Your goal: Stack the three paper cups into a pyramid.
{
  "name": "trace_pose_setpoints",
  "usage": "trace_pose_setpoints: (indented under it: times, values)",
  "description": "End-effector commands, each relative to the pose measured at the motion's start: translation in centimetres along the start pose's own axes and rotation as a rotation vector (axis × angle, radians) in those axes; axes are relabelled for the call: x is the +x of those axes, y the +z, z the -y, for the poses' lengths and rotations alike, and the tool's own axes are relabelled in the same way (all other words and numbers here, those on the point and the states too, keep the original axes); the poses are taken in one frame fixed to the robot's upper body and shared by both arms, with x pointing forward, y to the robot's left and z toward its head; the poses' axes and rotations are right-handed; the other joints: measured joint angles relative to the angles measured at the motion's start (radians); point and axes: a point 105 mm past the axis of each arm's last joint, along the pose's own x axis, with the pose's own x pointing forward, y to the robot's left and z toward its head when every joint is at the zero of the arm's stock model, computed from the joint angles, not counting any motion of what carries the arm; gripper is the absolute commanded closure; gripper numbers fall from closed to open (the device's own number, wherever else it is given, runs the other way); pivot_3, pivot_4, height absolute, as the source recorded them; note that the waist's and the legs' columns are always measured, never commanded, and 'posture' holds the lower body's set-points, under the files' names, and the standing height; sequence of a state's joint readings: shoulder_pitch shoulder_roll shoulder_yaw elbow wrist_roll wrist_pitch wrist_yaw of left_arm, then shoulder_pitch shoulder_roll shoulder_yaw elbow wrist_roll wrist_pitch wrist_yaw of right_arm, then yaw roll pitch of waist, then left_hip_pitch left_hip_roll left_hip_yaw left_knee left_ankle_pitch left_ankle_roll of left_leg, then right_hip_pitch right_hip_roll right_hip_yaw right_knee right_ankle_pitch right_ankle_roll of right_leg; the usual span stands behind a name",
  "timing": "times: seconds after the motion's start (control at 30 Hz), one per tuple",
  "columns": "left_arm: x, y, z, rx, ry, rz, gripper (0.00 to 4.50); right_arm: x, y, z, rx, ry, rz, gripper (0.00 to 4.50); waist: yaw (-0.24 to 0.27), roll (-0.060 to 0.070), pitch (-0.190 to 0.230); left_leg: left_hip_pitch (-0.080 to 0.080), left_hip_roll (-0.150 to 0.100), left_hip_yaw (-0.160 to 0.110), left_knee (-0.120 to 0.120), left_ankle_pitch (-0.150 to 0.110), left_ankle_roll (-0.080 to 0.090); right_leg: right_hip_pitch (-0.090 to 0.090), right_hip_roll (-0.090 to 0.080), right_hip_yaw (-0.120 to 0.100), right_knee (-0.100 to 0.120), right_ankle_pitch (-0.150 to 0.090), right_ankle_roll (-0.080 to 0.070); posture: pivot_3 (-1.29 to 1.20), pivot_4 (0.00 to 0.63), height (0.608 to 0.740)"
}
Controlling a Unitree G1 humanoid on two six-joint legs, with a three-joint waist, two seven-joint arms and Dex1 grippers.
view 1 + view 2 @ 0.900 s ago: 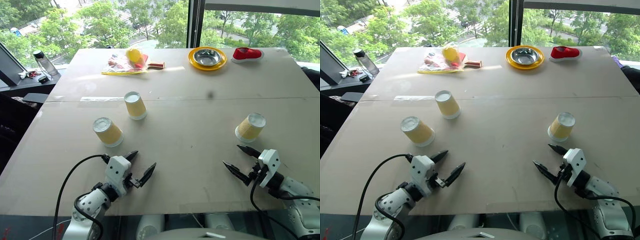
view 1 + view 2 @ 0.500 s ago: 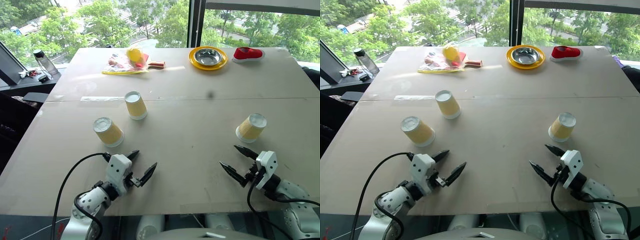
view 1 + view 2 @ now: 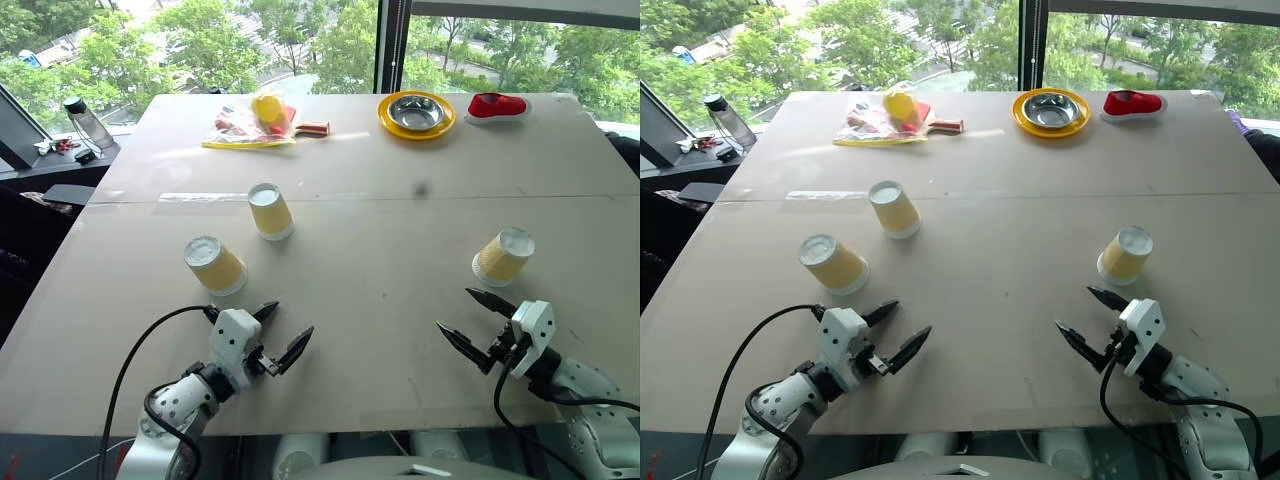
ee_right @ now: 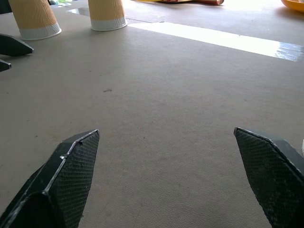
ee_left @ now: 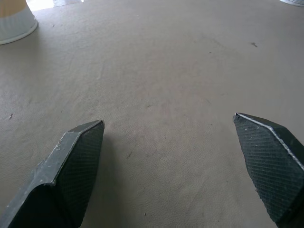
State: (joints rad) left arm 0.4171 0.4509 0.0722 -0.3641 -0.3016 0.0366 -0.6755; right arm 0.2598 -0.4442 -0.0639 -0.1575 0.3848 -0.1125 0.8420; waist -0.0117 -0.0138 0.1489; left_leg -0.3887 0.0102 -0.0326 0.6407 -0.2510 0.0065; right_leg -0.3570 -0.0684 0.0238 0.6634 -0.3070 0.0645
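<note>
left gripper [image 3: 274,338]: jaws spread wide, nothing between them, hovering low over the near left part of the table [image 3: 380,260]; the closest cup sits just beyond it, apart.
right gripper [image 3: 468,322]: jaws spread wide too, holding nothing, low over the near right part of the table, tips aimed inward; the right cup is near, just beyond its far finger, not touching.
left cup [image 3: 215,265]: upside down, white base up, standing alone near the left gripper.
middle cup [image 3: 270,211]: upside down, farther back, near the left cup but clearly apart from it.
right cup [image 3: 502,256]: upside down, well apart from the other two, across the table.
far edge: yellow plate with steel bowl [image 3: 415,115], a red object [image 3: 496,106] and a bag of bits [image 3: 252,125], all well clear of the cups.
done so far: nothing stacked; no two cups touch, no base row formed.
left to do: by my reading, all of it: bring two cups side by side as a base, then set the third on top across them.
</note>
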Motion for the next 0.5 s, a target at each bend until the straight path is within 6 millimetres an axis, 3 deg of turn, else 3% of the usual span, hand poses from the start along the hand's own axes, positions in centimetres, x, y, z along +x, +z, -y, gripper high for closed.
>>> trace_pose_setpoints:
  times: [0.03, 0.2, 0.4, 0.5]
  values:
    - [-1.3, 0.6, 0.0, 0.036, -0.006, 0.066, 0.02, 0.2, 1.6, -0.7, -0.039, 0.051, 0.061, 0.00, 0.000, 0.000, 0.000, 0.000, 0.000, 0.000, 0.000, 0.000, 0.000, 0.000, 0.000, 0.000, 0.000, 0.000, 0.000, 0.00, 0.150, 0.740]
    - [-2.8, 0.3, -1.5, 0.013, 0.161, 0.095, 0.02, 0.4, 2.7, -2.4, -0.041, 0.185, 0.100, 0.00, 0.001, 0.000, 0.000, -0.002, 0.000, 0.000, 0.000, -0.001, 0.001, 0.000, -0.002, -0.001, -0.002, 0.000, 0.000, 0.00, 0.150, 0.740]
    - [-5.6, 1.4, -4.5, 0.053, 0.510, 0.147, 0.02, 1.5, 6.5, -4.5, 0.003, 0.386, 0.211, 0.00, 0.001, -0.001, 0.001, -0.002, 0.000, -0.001, 0.000, -0.001, 0.002, 0.000, -0.003, -0.002, -0.002, 0.000, 0.000, 0.00, 0.150, 0.740]
    - [-5.5, 2.2, -5.8, 0.074, 0.564, 0.176, 0.02, 2.1, 7.8, -4.6, -0.003, 0.422, 0.254, 0.00, 0.005, -0.002, 0.001, -0.003, 0.000, -0.002, 0.001, -0.001, 0.002, 0.000, -0.001, -0.003, -0.002, 0.000, 0.000, 0.00, 0.150, 0.740]
